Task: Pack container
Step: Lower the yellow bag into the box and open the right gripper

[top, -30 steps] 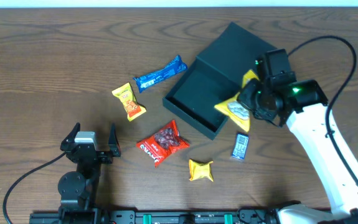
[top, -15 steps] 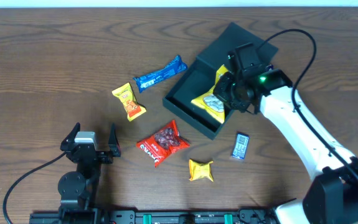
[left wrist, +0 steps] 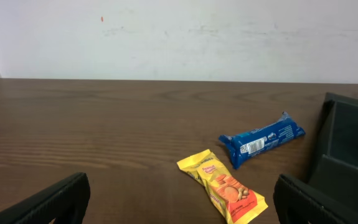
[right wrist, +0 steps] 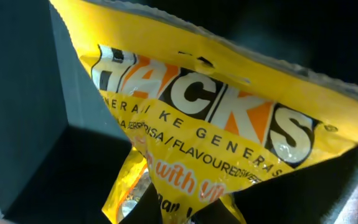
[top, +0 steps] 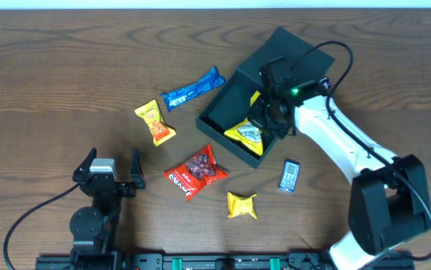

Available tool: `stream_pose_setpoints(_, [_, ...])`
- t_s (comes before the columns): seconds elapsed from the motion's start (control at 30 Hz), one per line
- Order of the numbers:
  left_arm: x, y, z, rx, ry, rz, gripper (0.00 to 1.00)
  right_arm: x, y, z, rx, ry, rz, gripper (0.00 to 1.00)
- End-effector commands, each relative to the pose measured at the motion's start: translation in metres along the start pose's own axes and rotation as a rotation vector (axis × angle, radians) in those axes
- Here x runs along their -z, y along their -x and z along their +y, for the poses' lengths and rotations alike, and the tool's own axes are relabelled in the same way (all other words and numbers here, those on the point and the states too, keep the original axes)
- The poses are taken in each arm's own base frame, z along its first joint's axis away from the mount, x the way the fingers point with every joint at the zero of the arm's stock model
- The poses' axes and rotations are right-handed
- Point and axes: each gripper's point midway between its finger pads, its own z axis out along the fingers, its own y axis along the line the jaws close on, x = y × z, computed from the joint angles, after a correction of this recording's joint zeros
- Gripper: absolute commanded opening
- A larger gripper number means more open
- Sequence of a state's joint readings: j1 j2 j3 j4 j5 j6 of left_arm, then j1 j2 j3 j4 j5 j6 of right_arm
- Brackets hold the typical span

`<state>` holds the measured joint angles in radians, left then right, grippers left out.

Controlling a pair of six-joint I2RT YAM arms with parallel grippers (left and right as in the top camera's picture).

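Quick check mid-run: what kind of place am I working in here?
Probably a lab test bench: a wood-grain table against a blank white wall, with loose snack packets and one box laid out.

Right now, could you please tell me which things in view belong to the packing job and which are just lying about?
In the job:
dark teal square cardboard box; crinkly yellow snack bag inside it; right gripper over the bag.

Lying loose on the wooden table:
blue wrapped bar; yellow-orange packet; red packet; small yellow packet; small blue packet. Probably packed later.
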<state>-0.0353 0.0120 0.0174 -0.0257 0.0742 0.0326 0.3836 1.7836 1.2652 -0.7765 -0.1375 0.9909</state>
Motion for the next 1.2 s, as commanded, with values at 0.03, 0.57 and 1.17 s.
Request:
stream_pose_setpoints(0.03, [-0.001,-0.017,-0.001,0.005,-0.007,0.056,0.95,-0.003,0.01,-0.001,0.007,-0.024,-0.031,0.24])
stream_pose_setpoints(0.57, [-0.001,-0.017,-0.001,0.005,-0.007,0.056,0.95,0.033,0.001,0.017,0.028,0.091,-0.019,0.02])
stream_pose_setpoints(1.17, [-0.001,-0.017,-0.001,0.005,-0.007,0.056,0.95,-0.04,-0.011,-0.023,-0.009,-0.068,0.072,0.02])
